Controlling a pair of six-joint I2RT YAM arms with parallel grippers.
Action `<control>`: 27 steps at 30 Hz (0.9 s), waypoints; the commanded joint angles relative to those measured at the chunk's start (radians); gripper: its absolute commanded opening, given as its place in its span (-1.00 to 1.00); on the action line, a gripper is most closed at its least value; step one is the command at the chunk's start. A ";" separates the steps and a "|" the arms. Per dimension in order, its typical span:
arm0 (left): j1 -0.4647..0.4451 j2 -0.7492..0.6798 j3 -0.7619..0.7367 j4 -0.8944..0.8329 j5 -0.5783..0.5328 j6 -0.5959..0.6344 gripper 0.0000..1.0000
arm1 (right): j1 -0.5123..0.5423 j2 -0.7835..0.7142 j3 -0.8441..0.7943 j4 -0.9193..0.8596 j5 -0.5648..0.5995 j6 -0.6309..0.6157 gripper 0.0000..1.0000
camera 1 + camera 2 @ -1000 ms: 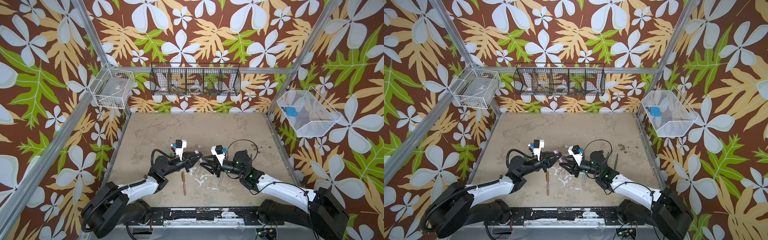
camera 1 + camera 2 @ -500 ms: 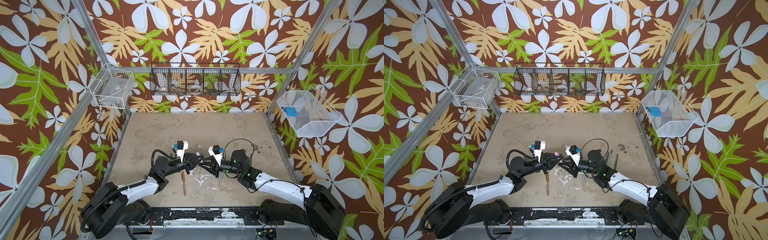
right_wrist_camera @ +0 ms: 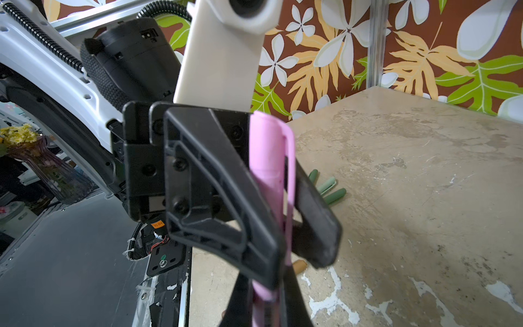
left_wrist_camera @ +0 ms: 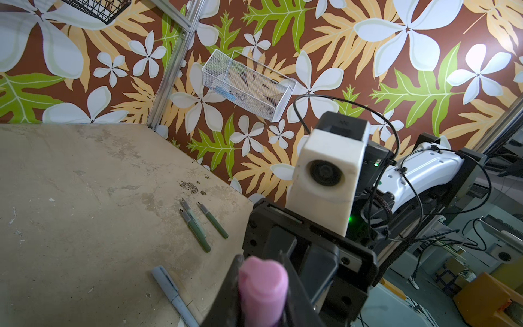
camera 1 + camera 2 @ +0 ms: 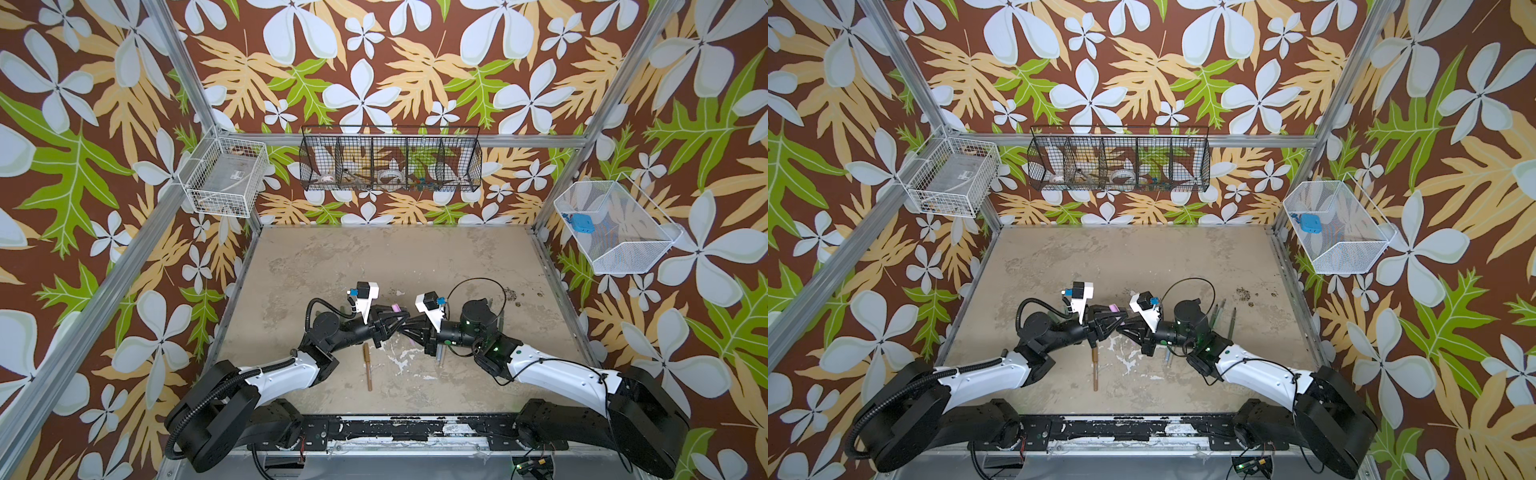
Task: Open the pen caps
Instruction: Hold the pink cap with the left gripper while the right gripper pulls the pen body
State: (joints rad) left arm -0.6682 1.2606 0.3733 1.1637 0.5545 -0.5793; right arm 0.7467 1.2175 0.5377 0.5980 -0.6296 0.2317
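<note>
**Two grippers, one pink pen**

Mid-table, the left gripper [image 5: 401, 321] pinches the pink cap [image 4: 261, 286]. The right gripper [image 5: 410, 323] is clamped on the pen [image 3: 263, 305], cap still on. The right basket [image 5: 631, 254] holds a blue item [image 5: 579, 222]. The far basket [image 5: 390, 128] holds oddments.

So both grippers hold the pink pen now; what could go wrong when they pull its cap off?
1. The left gripper clamps the pink cap and the right gripper grips the pen body right beside it, fingertips almost meeting; such a short hold may slip.
2. The pen is held off the table; a freed part could drop near the brown pen.
3. Green pens lie beside the right arm and might be swept.
</note>
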 commanded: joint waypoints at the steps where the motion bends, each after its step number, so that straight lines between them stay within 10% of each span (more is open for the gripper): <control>1: -0.001 -0.011 -0.002 0.038 0.011 -0.007 -0.74 | 0.002 0.005 0.007 0.008 -0.006 0.003 -1.00; 6: -0.001 -0.036 -0.020 0.030 -0.059 -0.017 -1.00 | 0.013 -0.008 -0.004 -0.010 0.092 -0.020 -1.00; 16: 0.001 -0.086 -0.006 -0.118 -0.224 -0.014 -1.00 | 0.298 -0.060 0.020 -0.127 0.883 -0.207 -1.00; 19: 0.001 -0.093 -0.012 -0.114 -0.226 -0.012 -1.00 | 0.301 -0.069 0.014 -0.127 0.827 -0.208 -1.00; 27: 0.022 -0.092 -0.029 -0.055 -0.184 -0.038 -1.00 | 0.132 0.010 0.045 -0.122 0.164 -0.102 -1.00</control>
State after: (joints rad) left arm -0.6613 1.1702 0.3477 1.0458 0.4072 -0.5995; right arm 0.9150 1.2098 0.5781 0.5014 -0.2066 0.0864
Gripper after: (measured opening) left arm 0.150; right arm 0.088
